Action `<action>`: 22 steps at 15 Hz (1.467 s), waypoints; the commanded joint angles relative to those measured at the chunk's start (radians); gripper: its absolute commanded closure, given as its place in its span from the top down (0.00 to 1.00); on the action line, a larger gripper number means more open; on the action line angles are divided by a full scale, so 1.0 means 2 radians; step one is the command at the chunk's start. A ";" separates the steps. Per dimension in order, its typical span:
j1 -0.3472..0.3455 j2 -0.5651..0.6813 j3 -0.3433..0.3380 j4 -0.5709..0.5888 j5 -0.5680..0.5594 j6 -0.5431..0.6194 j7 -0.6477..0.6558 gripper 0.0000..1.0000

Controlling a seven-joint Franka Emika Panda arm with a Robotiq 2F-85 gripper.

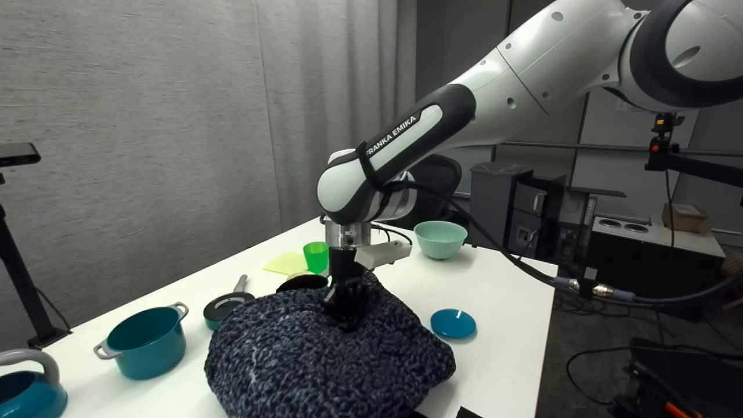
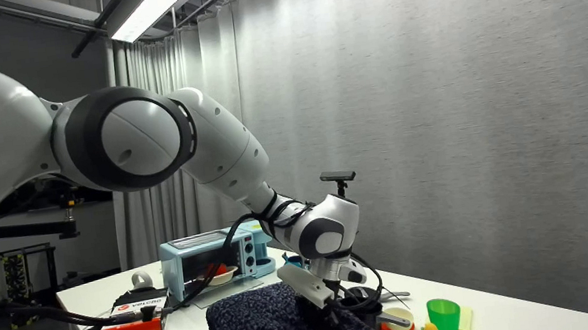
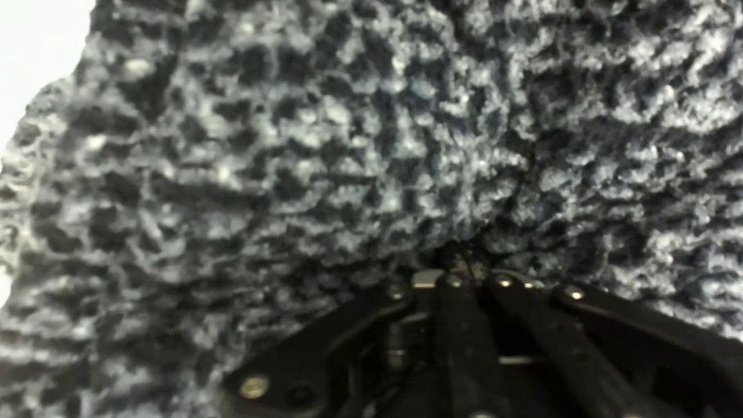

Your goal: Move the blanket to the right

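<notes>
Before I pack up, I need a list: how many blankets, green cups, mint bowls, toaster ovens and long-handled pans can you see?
Blanket: 1
Green cup: 1
Mint bowl: 1
Toaster oven: 1
Long-handled pans: 2
Total: 6

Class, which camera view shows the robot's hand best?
The wrist view: the hand looms large, jaws together, meeting the blanket. In both exterior views it is small and dark against the blanket, hard to make out.

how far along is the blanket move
Done: the gripper is shut, down in the blanket. In hand: a grip or push, unclear with its tips hidden. To go: likely any remaining shift right, then lifting clear, since they're in contact.
</notes>
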 commanded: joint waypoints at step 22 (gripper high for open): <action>0.024 -0.006 0.011 0.014 -0.017 -0.011 -0.009 0.00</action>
